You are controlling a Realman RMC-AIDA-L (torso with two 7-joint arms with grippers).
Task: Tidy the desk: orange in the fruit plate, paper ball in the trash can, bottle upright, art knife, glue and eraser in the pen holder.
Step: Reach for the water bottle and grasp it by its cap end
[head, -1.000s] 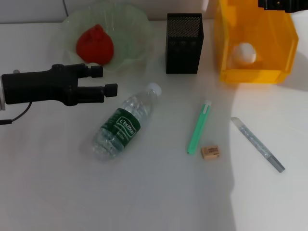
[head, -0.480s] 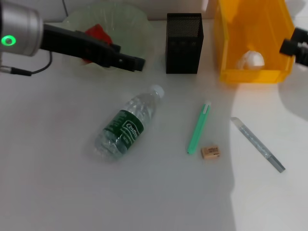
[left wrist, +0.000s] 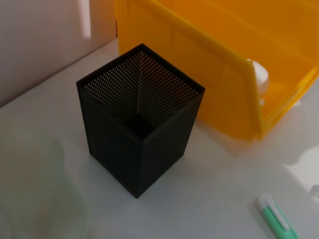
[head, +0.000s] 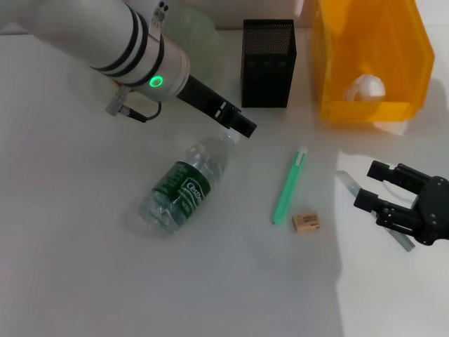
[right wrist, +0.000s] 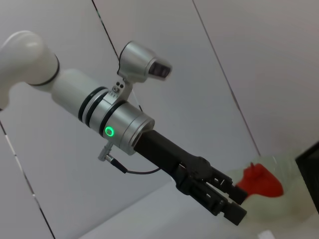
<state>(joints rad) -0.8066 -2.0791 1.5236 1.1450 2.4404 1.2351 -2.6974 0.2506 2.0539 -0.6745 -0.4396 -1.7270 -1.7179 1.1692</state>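
Left tool [head: 244,128] swung over one bottle [head: 184,184], apart; right tool [head: 368,187] returned, apart.

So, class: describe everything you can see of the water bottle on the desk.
The bottle is small, clear plastic, with a dark green label bearing white print around its middle and a white cap. It lies on its side on the white desk, not upright, its cap end pointing toward the pen holder. The left gripper hangs right at its cap; contact cannot be confirmed. Nothing else touches it.
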